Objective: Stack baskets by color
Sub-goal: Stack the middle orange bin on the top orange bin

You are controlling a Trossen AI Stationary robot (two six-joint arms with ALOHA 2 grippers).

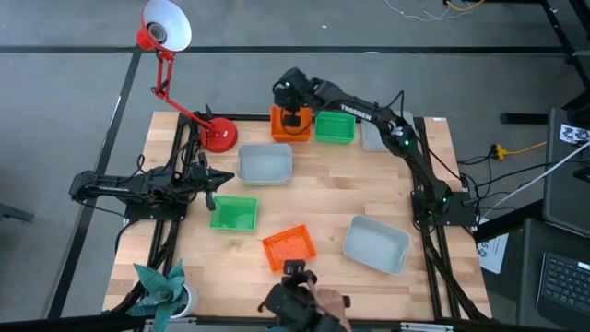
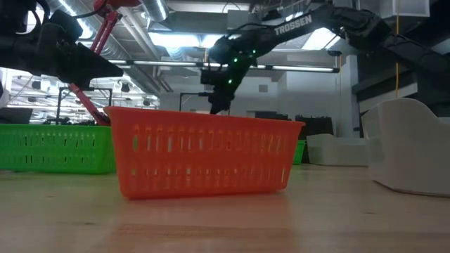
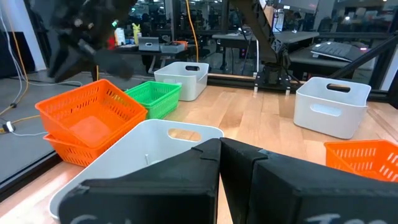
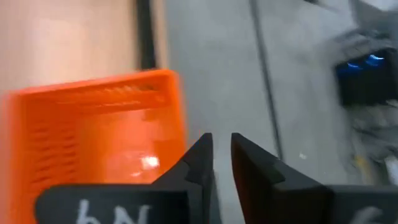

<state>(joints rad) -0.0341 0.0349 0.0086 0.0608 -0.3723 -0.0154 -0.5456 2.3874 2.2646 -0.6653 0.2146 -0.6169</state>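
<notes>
high view: wooden table (image 1: 323, 198) with both arms and baskets spread over it.
right gripper (image 1: 293, 118): reaches to the far edge of the table, above the orange stack (image 1: 289, 124).
right jaws: in the right wrist view the two dark fingers (image 4: 198, 163) stand close with a narrow gap, nothing between them; the orange stack's wall (image 4: 93, 137) sits just beside them.
orange stack: in the left wrist view it shows as two orange baskets (image 3: 87, 121), the upper one tilted in the lower.
far green basket (image 1: 334, 127): just beside the orange stack, on the right arm's side.
far grey basket (image 1: 373, 135): next to that green one, partly under the right arm.
middle grey basket (image 1: 265, 164): near the table's centre, in front of the left gripper.
left gripper (image 1: 214, 180): waits at the left side of the table, beside the middle grey basket.
left jaws: fingers (image 3: 205, 180) together in the left wrist view, holding nothing.
near green basket (image 1: 233, 213): alone, nearer than the left gripper.
loose orange basket (image 1: 289, 247): near edge, turned at an angle.
near grey basket (image 1: 376, 244): right of it, well apart.
red lamp (image 1: 219, 135): base on the far left corner.
</notes>
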